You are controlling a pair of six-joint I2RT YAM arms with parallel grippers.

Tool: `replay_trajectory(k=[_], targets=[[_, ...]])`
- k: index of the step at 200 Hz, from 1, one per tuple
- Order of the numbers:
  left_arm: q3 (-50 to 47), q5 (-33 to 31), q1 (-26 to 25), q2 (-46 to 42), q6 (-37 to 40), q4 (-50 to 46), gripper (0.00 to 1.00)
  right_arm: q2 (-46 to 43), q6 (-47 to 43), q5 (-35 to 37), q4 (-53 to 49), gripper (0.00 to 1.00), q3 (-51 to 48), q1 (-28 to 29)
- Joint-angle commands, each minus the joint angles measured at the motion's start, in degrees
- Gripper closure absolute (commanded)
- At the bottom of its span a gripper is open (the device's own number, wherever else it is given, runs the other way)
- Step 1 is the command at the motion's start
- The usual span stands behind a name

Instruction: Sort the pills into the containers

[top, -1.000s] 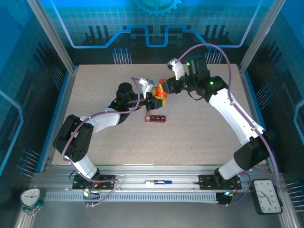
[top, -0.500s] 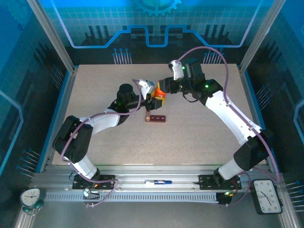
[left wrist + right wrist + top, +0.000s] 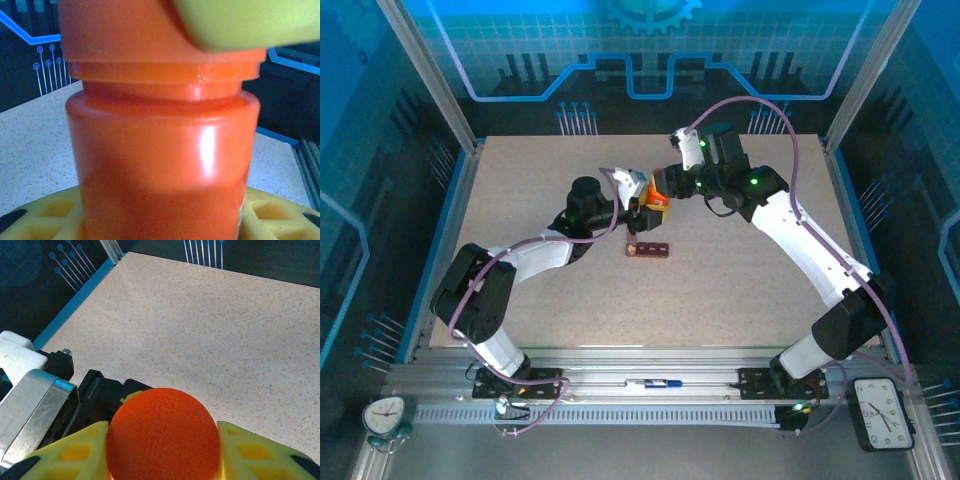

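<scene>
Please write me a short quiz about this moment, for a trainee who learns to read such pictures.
1. True or false: the containers bar lies on the table, held by no hand.
2. What does the right hand grip?
A. the cap of the bottle
B. a pen
C. a loose pill
3. Fill in: the left hand is closed around the ___ of the orange bottle.

Key
1. True.
2. A.
3. body (the part below the cap).
</scene>
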Motion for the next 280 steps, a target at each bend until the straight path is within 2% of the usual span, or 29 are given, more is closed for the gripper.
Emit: replay_trajectory(k=[1, 33, 91, 181, 219, 249, 262, 280], targets=[[1.2, -1.9, -0.9, -3.1, 0.4, 8.5, 0.86, 1.3, 5.2, -3.7, -4.3, 0.61, -2.9, 3.9], [1.0, -2.4, -1.0, -2.8, 0.3, 8.9, 0.86, 0.9, 9.3, -1.2, -2.6, 0.60, -4.5, 6.2], [0.5, -2.3, -0.9, -2.6, 0.4, 8.9, 0.86, 0.4, 8.2, -0.2, -4.5, 0.56, -1.1, 4.2], [0.1, -2.0, -1.0, -1.6, -0.4, 9.2, 0.86, 0.5, 6.4, -2.7, -7.0, 0.38, 6.7, -0.4], [0.1, -1.9, -0.9, -1.3, -0.7, 9.3, 0.86, 0.5, 5.5, -5.0, -7.3, 0.21, 9.0, -1.4], [0.2, -0.8, -0.9, -1.3, -1.0, 9.4, 0.86, -1.1, 3.5, -7.7, -6.6, 0.12, 9.1, -3.4], [0.4, 0.2, -0.9, -1.3, -1.4, 9.3, 0.86, -1.4, 1.8, -10.6, -6.5, 0.11, 9.5, -5.3], [0.7, 1.9, -0.9, -1.4, -1.7, 9.1, 0.86, 0.2, -2.3, -19.1, -8.1, 0.11, 11.3, -9.4]])
